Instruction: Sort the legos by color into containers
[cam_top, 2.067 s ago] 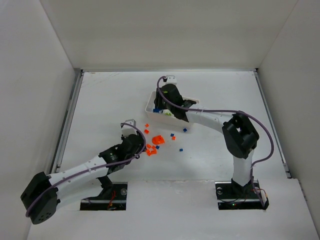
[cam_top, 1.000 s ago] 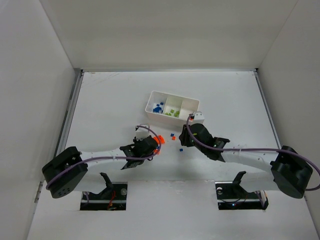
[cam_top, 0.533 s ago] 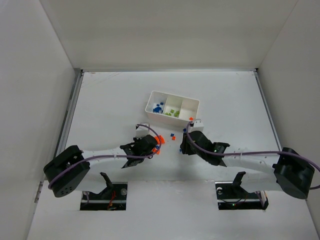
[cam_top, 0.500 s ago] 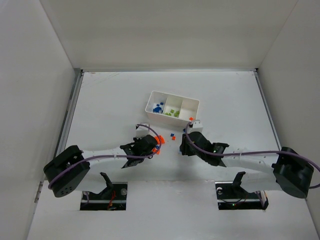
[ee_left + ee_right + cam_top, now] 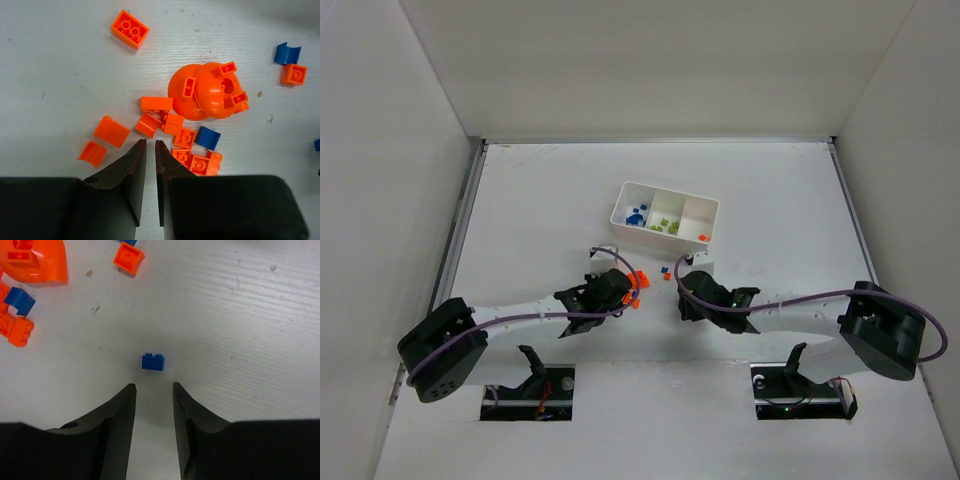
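Note:
Several orange legos (image 5: 172,127) lie bunched on the table around a larger orange dome piece (image 5: 207,92), with a blue curved one (image 5: 207,137) among them. My left gripper (image 5: 150,144) sits at the near edge of this bunch (image 5: 637,281), shut, with only a thin slit and bare table between its fingers. A small blue brick (image 5: 153,362) lies just ahead of my right gripper (image 5: 153,386), which is open and holds nothing. The white tray (image 5: 623,199) has blue legos (image 5: 636,215) in its left container and green ones (image 5: 666,226) in the middle one.
An orange brick (image 5: 702,237) sits at the tray's near right corner. Loose orange (image 5: 667,277) and blue (image 5: 663,268) bricks lie between the two grippers. A lone orange brick (image 5: 130,29) lies beyond the bunch. White walls enclose the table on three sides.
My left gripper's fingers have closed at the edge of the orange bunch. My right gripper has slid nearer and slightly right, lining up behind the small blue brick.

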Controlling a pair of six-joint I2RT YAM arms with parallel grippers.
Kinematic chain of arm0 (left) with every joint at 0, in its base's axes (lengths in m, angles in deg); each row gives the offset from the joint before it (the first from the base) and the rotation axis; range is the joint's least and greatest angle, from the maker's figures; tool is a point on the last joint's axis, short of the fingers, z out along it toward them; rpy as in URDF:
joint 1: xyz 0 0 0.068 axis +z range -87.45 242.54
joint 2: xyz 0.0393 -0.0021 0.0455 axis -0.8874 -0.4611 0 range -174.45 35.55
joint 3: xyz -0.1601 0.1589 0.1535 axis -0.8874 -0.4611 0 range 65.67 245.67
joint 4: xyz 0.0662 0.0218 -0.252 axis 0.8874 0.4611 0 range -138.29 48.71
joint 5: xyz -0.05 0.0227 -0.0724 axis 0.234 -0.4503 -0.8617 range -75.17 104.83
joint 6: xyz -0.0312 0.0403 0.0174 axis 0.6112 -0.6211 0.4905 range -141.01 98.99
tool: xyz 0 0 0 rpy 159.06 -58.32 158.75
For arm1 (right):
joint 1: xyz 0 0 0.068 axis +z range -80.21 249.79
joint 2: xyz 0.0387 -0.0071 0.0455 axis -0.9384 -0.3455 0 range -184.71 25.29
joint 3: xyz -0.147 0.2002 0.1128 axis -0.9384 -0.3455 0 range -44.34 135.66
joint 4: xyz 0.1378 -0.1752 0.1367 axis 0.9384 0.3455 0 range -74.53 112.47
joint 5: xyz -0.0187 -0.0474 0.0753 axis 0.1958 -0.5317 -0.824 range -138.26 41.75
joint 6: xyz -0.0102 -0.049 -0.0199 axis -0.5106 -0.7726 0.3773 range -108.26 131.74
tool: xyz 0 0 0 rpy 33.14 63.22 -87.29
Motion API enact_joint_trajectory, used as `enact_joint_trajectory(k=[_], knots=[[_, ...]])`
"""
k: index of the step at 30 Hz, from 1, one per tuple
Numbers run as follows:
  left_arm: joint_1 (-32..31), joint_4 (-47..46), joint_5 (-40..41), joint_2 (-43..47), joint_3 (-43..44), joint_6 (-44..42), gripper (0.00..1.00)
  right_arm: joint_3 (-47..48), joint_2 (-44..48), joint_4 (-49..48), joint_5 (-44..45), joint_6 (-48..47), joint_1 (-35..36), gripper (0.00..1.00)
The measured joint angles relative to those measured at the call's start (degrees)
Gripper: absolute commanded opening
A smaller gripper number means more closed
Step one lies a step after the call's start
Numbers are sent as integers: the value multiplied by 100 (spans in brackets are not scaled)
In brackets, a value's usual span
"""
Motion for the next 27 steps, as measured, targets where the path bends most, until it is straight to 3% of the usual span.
enact_joint_trajectory(k=[4, 13, 21, 27], knots=[[0, 116, -17, 306, 0, 4, 19, 138, -221, -83, 74, -72, -46, 38], [2, 234, -63, 667, 0, 7, 24, 308, -522, -291, 195, -153, -103, 16], [140, 258, -92, 758, -57, 13, 24, 407, -332, -9, 227, -205, -103, 16], [286, 219, -92, 807, -192, 52, 24, 1314, -249, 111, 210, -605, -168, 16]])
